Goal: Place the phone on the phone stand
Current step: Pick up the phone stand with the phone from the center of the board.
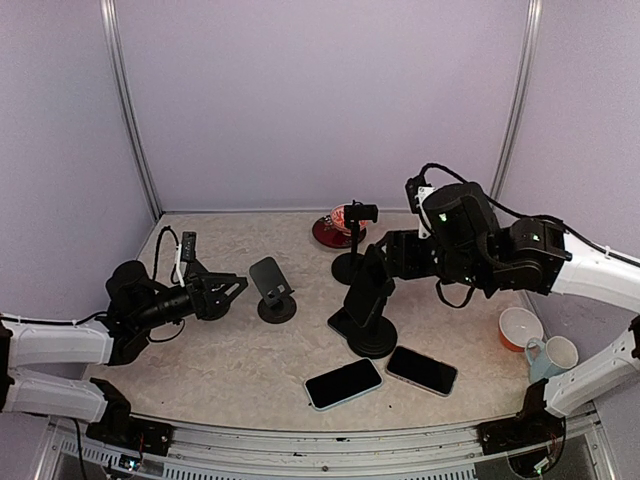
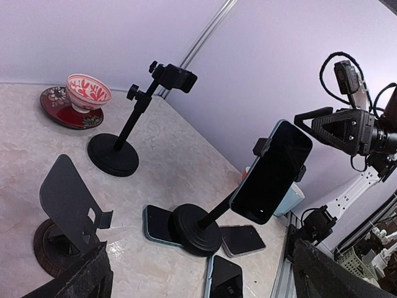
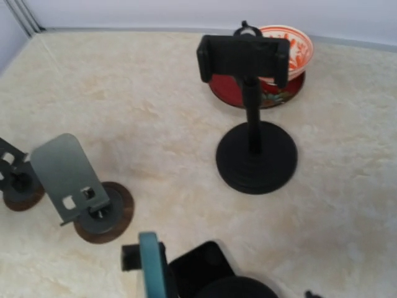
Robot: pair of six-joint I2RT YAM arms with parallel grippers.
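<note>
Black phone stand [image 1: 372,335] clamps one phone [image 2: 273,171]; three more stands [image 1: 271,290] sit empty, and three flat phones [image 1: 343,383] lie on the tabletop [image 1: 220,360]. Pretty sure the left claw [image 1: 235,292] is spread wide, holding nothing; right claw [image 1: 388,258], can't tell.

The right wrist view's bottom edge cuts off the phone [image 3: 151,268] and its stand's base [image 3: 231,290].

A flat stand [image 1: 271,290] stands just ahead of my left claw [image 1: 230,290], with bare worktop [image 1: 200,350] free beside it. My right claw [image 1: 392,258] is hemmed by the phone-holding stand [image 1: 372,338] beneath and the tall clamp stand [image 1: 353,240] beyond.
</note>
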